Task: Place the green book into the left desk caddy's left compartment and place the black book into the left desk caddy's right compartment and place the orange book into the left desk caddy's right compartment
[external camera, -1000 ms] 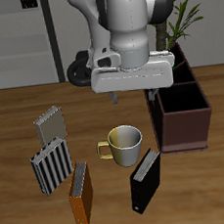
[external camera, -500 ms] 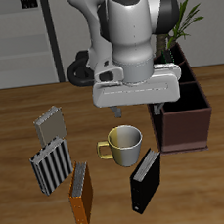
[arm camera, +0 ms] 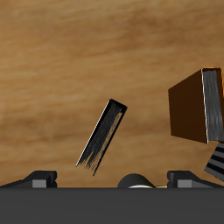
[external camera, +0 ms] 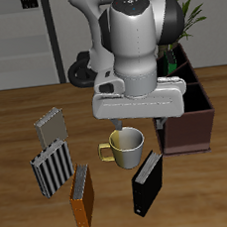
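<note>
The black book [external camera: 146, 182] stands on its edge near the table's front edge, beside the mug; it also shows in the wrist view [arm camera: 103, 133]. The orange book [external camera: 82, 197] stands a little farther along the front edge and shows in the wrist view [arm camera: 194, 105] too. The left desk caddy [external camera: 189, 125] is a dark maroon box farther back, beside the arm. My gripper [external camera: 141, 124] is open and empty; it hangs above the mug, behind the black book. The green book is partly in view behind the arm.
A pale yellow mug [external camera: 125, 144] stands right under the gripper. A striped book and a plain grey book stand beyond the orange book. A potted plant [external camera: 189, 12] is behind the caddy.
The arm has moved forward from near the caddy toward the table's front and come lower, so the gripper now hangs over the mug. The books have not moved.
</note>
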Controlling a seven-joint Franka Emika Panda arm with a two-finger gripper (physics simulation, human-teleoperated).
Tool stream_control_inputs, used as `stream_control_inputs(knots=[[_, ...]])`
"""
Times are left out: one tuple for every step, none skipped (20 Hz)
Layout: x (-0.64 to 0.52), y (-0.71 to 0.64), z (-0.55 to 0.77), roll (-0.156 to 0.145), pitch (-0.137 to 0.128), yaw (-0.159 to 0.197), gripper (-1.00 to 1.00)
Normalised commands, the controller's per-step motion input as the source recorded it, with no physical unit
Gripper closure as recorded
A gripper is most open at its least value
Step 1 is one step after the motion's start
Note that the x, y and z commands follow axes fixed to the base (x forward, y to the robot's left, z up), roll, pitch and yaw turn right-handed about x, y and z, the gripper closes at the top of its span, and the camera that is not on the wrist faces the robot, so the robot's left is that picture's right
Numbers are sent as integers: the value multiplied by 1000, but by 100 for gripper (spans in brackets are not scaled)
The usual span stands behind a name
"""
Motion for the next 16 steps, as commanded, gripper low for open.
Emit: stream_control_inputs(knots=[[292, -84, -152, 0, 17, -10, -100], [104, -137, -198, -41, 34, -57, -100], [440, -36, -430, -32, 1, -136, -100], [235, 108, -252, 55, -20, -7, -100], [276, -92, -186, -13, 29, -85, -100], [141, 3, -241, -5, -14, -66, -100], [177, 28, -264, 51, 14, -50, -100], [-14, 1, -9, 0, 0, 0, -100], [202, 132, -499, 43, -26, -241, -100], [45, 127, -288, 43, -52, 7, -100], [21, 194, -380, 6, -101, -107, -100], [-72, 31, -51, -39, -145, -29, -100], [85, 58, -250, 49, 32, -77, -100], [-1, -22, -76, 41, -67, -47, -100], [103, -222, -284, -108, -27, -84, -100], [84, -126, -211, -14, 9, -36, -100]])
